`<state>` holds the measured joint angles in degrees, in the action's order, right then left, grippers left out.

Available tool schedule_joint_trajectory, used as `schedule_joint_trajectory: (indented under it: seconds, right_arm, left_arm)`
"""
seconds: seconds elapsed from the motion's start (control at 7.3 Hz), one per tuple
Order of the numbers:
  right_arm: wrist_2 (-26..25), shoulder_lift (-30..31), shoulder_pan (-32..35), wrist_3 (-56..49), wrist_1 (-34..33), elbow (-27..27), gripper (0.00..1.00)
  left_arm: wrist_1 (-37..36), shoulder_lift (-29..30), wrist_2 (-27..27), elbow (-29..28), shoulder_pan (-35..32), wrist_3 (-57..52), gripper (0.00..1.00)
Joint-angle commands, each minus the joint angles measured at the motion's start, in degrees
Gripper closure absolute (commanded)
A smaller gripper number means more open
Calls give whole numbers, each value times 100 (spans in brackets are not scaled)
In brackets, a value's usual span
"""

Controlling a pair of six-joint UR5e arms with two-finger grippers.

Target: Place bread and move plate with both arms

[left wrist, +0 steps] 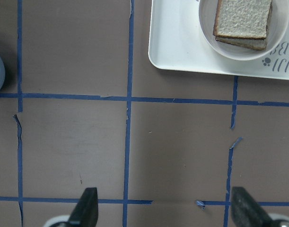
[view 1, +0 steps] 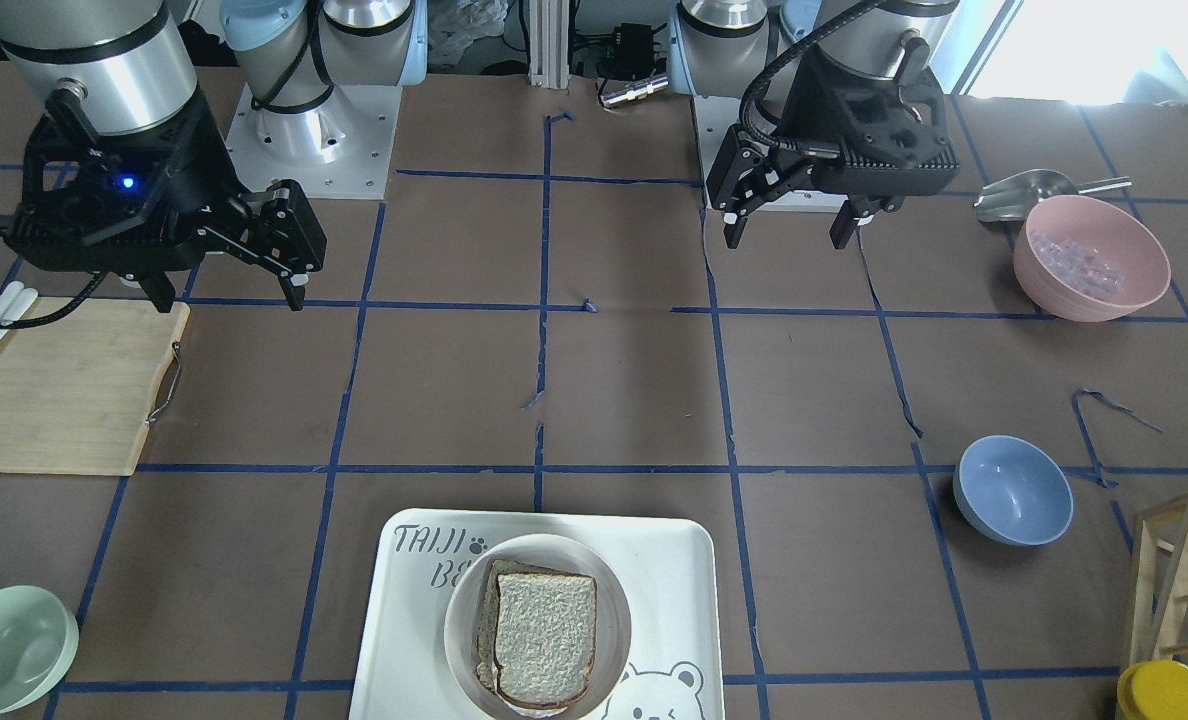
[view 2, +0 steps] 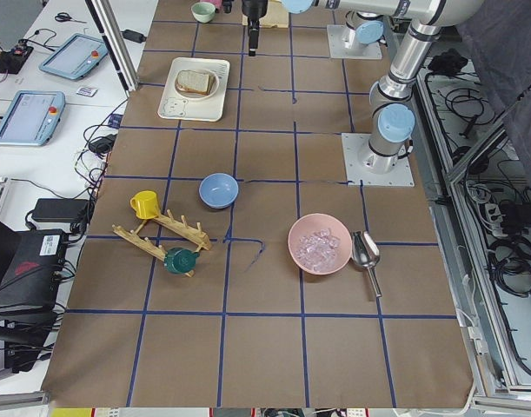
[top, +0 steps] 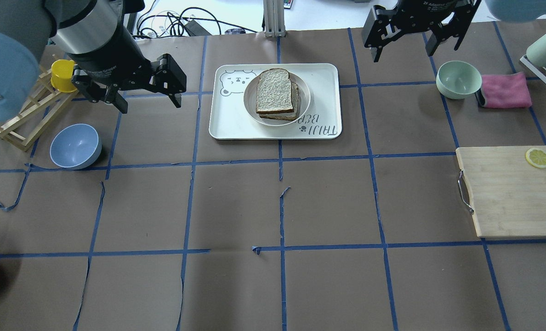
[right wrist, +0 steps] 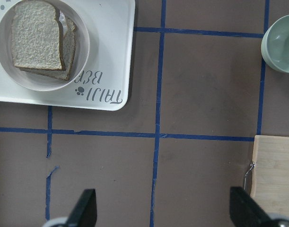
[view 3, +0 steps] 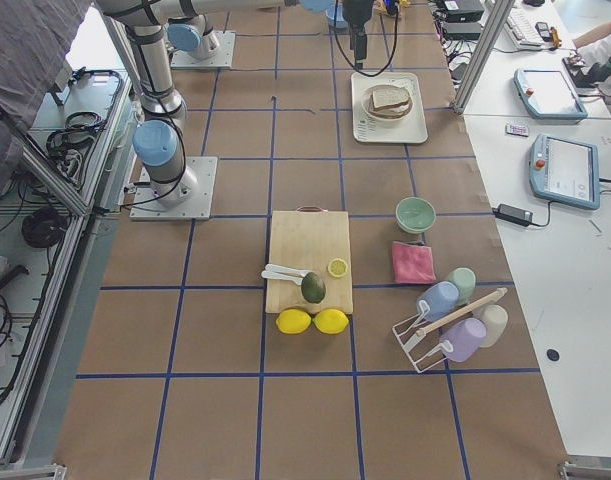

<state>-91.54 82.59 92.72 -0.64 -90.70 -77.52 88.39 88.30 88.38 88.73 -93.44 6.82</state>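
Observation:
The pale bread slice (top: 274,91) lies on top of a browner slice (top: 286,115) in the round cream plate (top: 304,99). The plate stands on the white bear-printed tray (top: 229,119) at the table's far middle. The bread (view 1: 546,632), plate (view 1: 457,620) and tray (view 1: 674,580) also show in the front view. My left gripper (top: 150,105) is open and empty, raised to the left of the tray. My right gripper (top: 414,49) is open and empty, raised to the tray's right. The left wrist view shows the bread (left wrist: 243,18) ahead on the right; the right wrist view shows it (right wrist: 35,35) ahead on the left.
A blue bowl (top: 75,146) and a yellow cup (top: 61,76) on a wooden rack are near my left gripper. A green bowl (top: 458,79), a pink cloth (top: 505,90) and a wooden cutting board (top: 512,193) are on the right. A pink bowl (view 1: 1091,257) holds ice.

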Motion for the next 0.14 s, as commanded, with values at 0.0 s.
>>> schedule_joint_trajectory:
  seconds: [0.0]
  right_arm:
    - [-4,12,17,20,34,0,0]
  left_arm:
    - [-6,3,-14,4,28,-5,0]
